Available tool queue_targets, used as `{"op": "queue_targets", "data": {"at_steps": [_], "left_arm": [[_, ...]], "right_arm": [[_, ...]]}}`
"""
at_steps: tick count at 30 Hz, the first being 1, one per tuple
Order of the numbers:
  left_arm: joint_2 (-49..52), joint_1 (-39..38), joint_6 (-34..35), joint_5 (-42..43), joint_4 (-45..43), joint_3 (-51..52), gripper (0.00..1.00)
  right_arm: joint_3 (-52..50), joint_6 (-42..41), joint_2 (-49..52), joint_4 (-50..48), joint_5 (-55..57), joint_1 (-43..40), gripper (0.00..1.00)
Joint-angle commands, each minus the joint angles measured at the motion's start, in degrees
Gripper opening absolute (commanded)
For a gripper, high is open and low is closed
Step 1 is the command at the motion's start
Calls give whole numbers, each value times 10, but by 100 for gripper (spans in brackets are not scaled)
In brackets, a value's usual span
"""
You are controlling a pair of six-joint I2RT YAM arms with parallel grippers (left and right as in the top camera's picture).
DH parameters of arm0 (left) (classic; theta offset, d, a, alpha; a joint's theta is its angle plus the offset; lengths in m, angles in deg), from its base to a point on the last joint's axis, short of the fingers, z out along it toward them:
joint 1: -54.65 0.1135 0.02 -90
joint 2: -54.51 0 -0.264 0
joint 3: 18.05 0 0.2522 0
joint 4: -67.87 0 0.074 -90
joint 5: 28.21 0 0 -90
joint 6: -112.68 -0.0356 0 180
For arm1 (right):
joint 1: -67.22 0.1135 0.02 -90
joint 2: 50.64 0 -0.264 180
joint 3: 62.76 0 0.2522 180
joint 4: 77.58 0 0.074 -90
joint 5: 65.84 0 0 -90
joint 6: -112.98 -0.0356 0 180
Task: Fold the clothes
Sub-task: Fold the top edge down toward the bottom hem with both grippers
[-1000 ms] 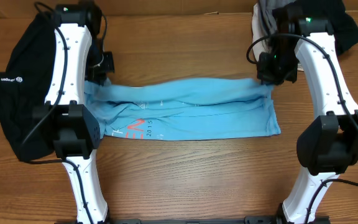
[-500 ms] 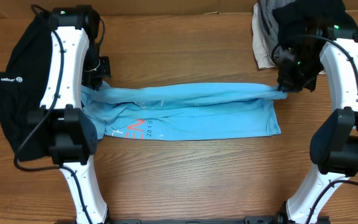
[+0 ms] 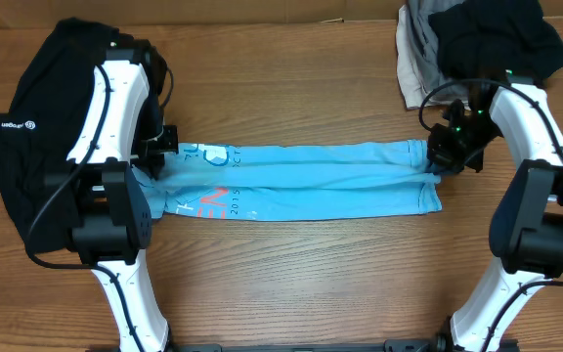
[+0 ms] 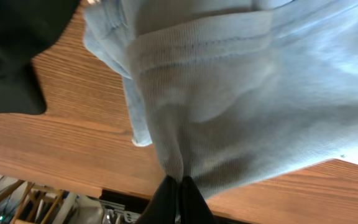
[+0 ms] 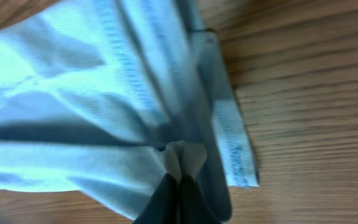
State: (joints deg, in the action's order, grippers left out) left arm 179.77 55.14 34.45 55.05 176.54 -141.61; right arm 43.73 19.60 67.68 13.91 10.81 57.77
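The blue T-shirt [image 3: 311, 181] lies as a long band across the middle of the counter [image 3: 291, 284]. The left fingers [image 4: 166, 202] and right fingers [image 5: 163, 202] are each clamped on a thin bunch at its ends. Bites that small could slip if the arms pull apart, dropping the fold crooked.

Left arm [image 3: 115, 108]: base near left, reaches far, elbow folded back, wrist dropped low. Left gripper [image 3: 161, 156]: above table, fingers pressed together, pinching fold of shirt [image 3: 311, 181] at its left end. Left wrist view: dark fingertips [image 4: 166, 205] meet on cloth. Right arm [image 3: 536, 117]: base near right, reaches far, forearm angled inward. Right gripper [image 3: 436, 161]: low, jaws closed, pinching shirt's right end. Right wrist view: fingertips [image 5: 160, 205] clamp bunched cloth.
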Motion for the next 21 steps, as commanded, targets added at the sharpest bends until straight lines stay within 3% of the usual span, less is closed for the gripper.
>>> {"op": "queue_targets", "data": {"at_steps": [1,2,4,6,9,16,21], "left_arm": [[-4,2,-2,-11,-10,24,22],[-4,2,-2,-11,-13,27,40],[-4,2,-2,-12,-15,27,61],[-5,2,-2,-11,-19,24,65],[-5,2,2,-11,-20,0,71],[-5,2,10,29,-8,-170,86],[-5,2,12,112,-11,-344,88]], "right_arm": [[-2,4,-19,-6,-3,-22,13],[-2,4,-19,-5,-3,-26,31],[-2,10,-19,-5,-3,-29,46],[-2,20,-19,-8,-5,-30,65],[-6,23,-19,-18,-5,-29,86],[-57,40,-19,-77,-23,-15,92],[-87,38,-19,-119,-8,15,85]]}}
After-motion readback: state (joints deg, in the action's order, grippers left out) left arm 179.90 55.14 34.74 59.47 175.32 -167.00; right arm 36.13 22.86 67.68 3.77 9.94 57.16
